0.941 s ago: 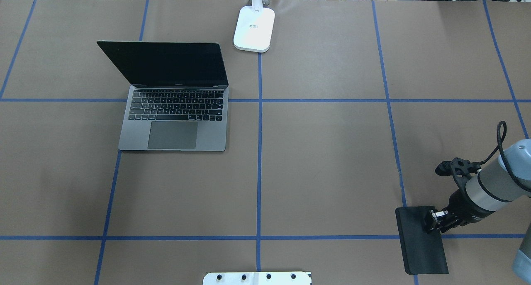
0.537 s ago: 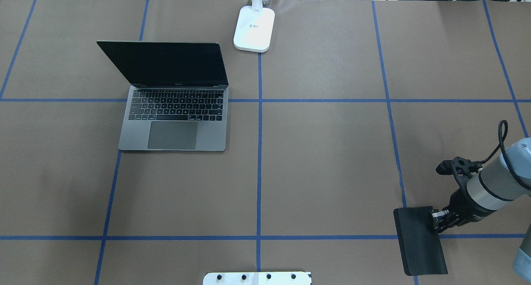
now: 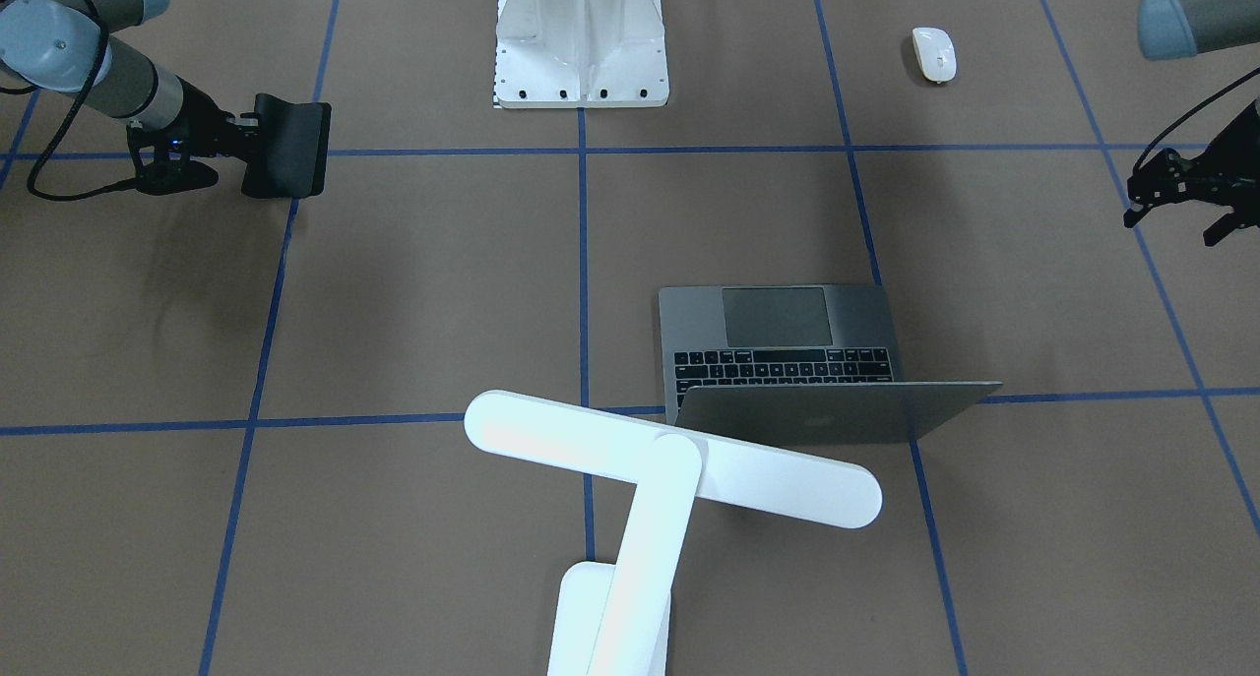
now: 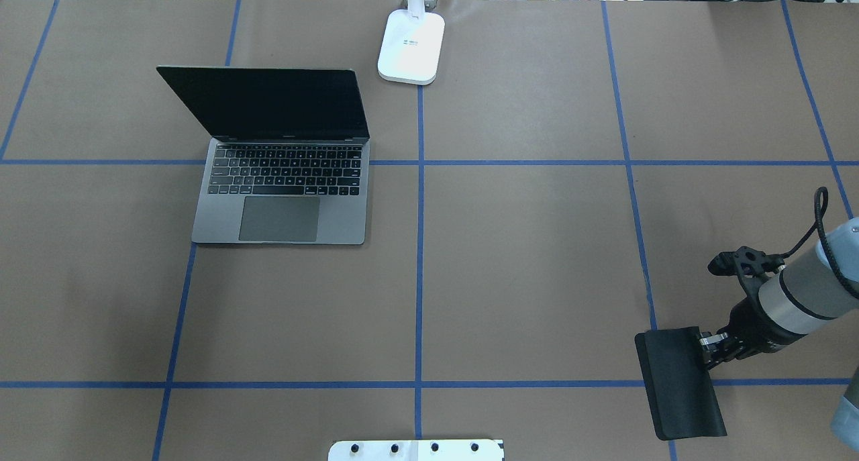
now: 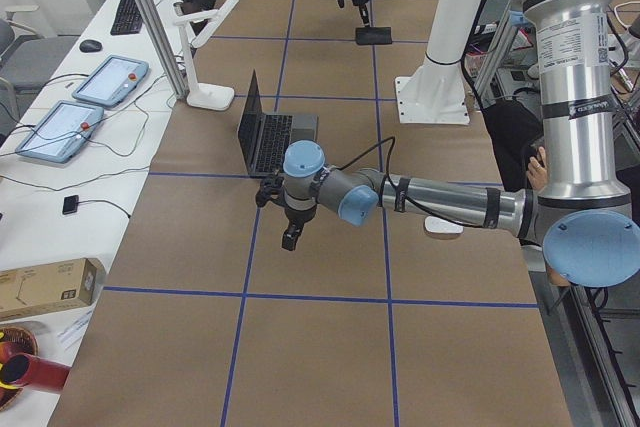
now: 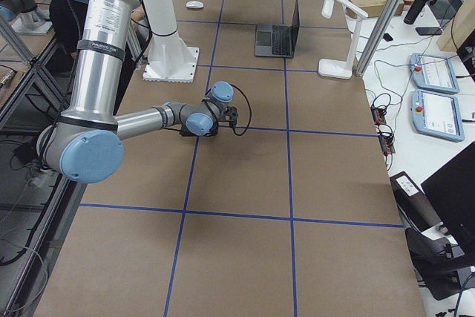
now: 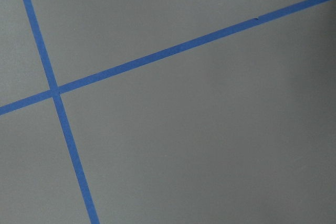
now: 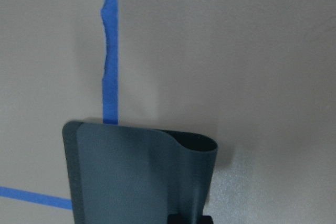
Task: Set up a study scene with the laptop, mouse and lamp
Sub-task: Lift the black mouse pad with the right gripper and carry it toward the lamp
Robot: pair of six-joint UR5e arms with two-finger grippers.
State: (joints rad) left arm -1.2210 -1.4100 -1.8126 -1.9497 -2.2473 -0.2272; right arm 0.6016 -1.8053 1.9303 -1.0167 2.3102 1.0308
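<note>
The right claw [image 4: 704,353] is pinching one long side of the black mouse pad [image 4: 678,390]. It is close to the robot's edge of the table [image 4: 537,260], toward the right end. The pad's long way runs from the robot's edge toward the far edge. Its held side curls up a little.

The laptop [image 4: 282,206] is a long way off from this claw, across the table in the far left part. It is thin and grey, and it is open. Its screen is dark and its black keys face the robot's edge. I think the pad should go on the bare spot just right of the laptop, so the right arm has a long reach to the left.

The mouse [image 3: 933,54] is small, white and oval. It lies by the robot's edge on the left half. Its long way points at the far edge. The left claw [image 3: 1176,199] is nearer to it and hangs over the table. I cannot tell if this claw is spread or pressed together.

The white lamp [image 4: 411,45] stands at the middle of the far edge.
</note>
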